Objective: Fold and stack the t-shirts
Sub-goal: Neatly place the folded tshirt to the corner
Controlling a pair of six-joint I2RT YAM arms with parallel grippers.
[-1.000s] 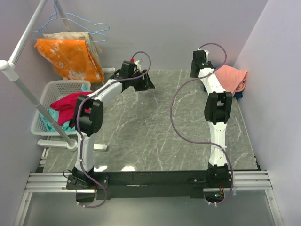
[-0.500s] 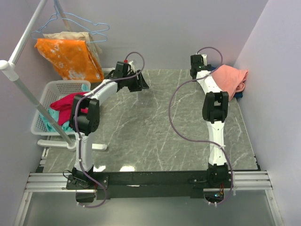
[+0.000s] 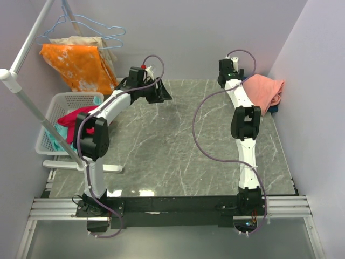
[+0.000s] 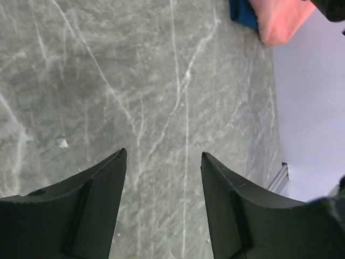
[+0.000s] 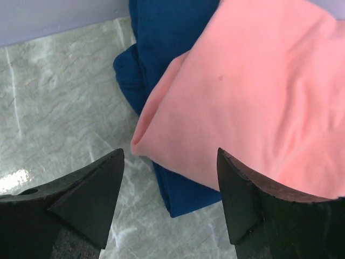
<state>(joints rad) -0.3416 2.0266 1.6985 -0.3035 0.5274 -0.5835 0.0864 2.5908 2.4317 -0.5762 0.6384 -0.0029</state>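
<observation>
Over the last second the left arm swings away from the middle of the marble table (image 3: 172, 140) towards its far left corner, its elbow drawing back beside the white laundry basket (image 3: 54, 102). The left gripper (image 4: 163, 152) hangs with its fingers wide apart over bare marble, holding nothing. The right arm barely shifts, only nudging a little further towards the back wall. The right gripper (image 5: 170, 151) is also spread wide and empty, poised directly above the rounded folded edge of the salmon-pink t-shirt (image 5: 253, 102). That shirt lies on top of the navy blue t-shirt (image 5: 161, 32), whose edge sticks out beneath it on the side away from the wall. The two sit together at the far right of the table, close to the side wall. With both shirts already one on the other and neither gripper gripping cloth, the stack looks largely made. The left arm's retreat reads as clearing out of the way, while the right is placed either to tidy the pink fold or to let it be; which, the frames do not show.
</observation>
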